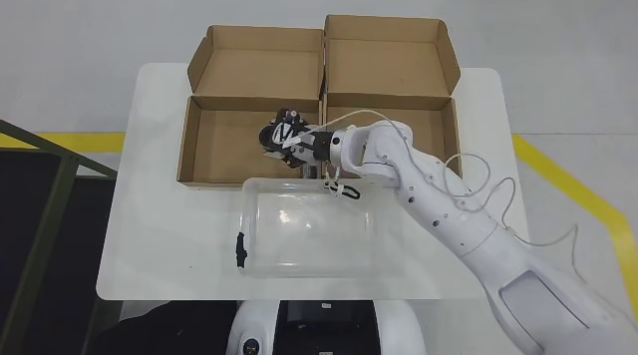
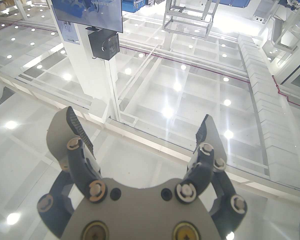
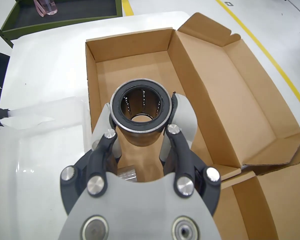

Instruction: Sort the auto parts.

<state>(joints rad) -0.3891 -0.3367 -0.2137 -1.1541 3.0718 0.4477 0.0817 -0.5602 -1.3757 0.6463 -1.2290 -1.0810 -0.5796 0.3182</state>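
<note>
Top view: a white table (image 1: 150,205) carries two open cardboard boxes side by side on its far half, lids folded back, and a clear bin (image 1: 309,273) on the near half, up against the boxes' near walls. The right arm stretches from near right across the bin's far corner. That puts the right gripper (image 1: 287,142) over the left box (image 1: 214,146), toward that box's right wall, w/ the right box (image 1: 439,126) just beside. Left wrist view: the left gripper (image 2: 138,116) points up at the ceiling, jaws spread wide w/ nothing btwn them. It is prob. parked out of the way so the other arm has the table to itself. Right wrist view: the right gripper pinches a bearing (image 3: 140,125), a short metal sleeve w/ ball rows inside. One finger presses each side of its outer wall, open end facing the camera. A side grip likely stops a round part rolling or slipping. The bearing hangs above the left box's floor, apart from all walls, which prob. gives room to lower it w/o catching cardboard. Judged step: drop-off into the left box, release not yet made.
</note>
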